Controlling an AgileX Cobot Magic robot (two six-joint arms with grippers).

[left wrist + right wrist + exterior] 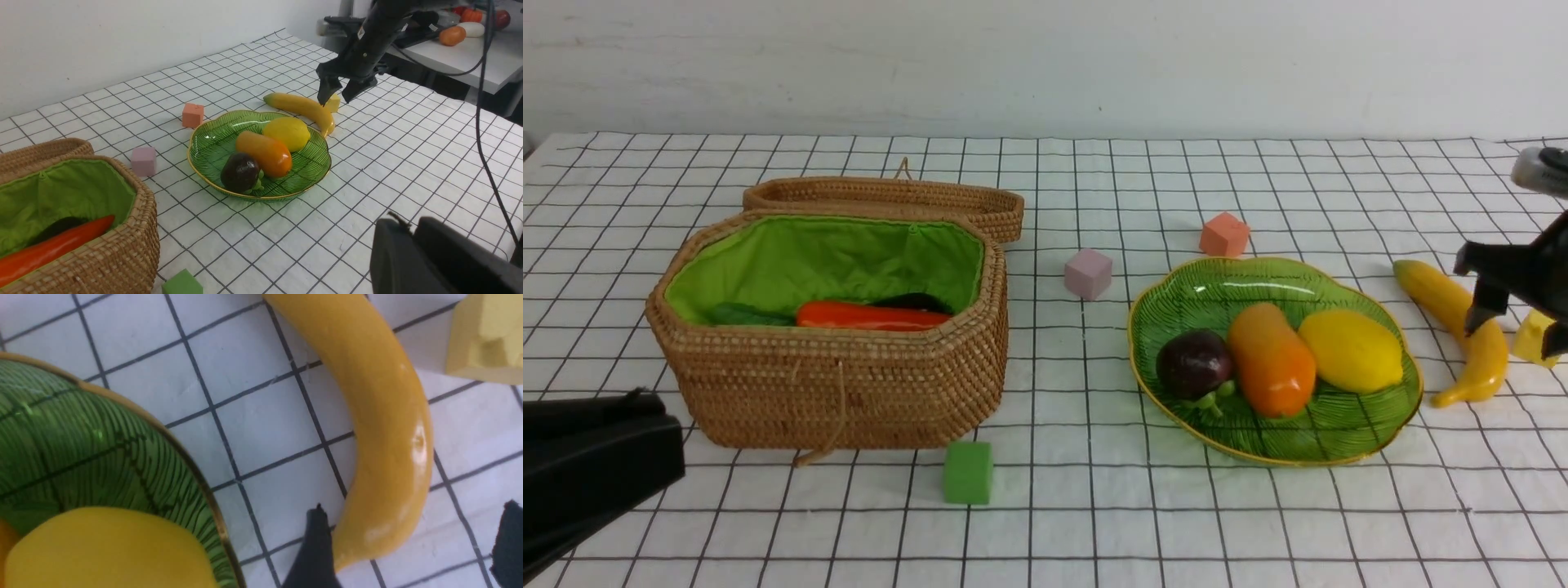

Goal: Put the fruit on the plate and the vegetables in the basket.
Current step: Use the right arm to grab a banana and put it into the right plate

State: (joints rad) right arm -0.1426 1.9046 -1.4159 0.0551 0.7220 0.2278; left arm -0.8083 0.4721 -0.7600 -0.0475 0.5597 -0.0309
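The banana [1454,331] lies on the cloth just right of the green plate [1225,298]. My right gripper [1515,331] is open and low over the banana's near half, one finger on each side; in the right wrist view neither finger [316,539] touches the banana [380,416]. The mangosteen [1194,363], mango [1270,359] and lemon [1352,351] lie on the plate. The wicker basket [849,392] holds the carrot [874,316] and the dark eggplant [919,301]. The gourd is hidden. My left gripper [674,441] is shut and empty at the front left.
The basket's lid [882,196] lies open behind it. Foam cubes sit about: pink [1088,273], orange [1223,235], green [968,472], and a yellow one [1534,336] just right of the banana, by my right gripper. The table's right edge is close.
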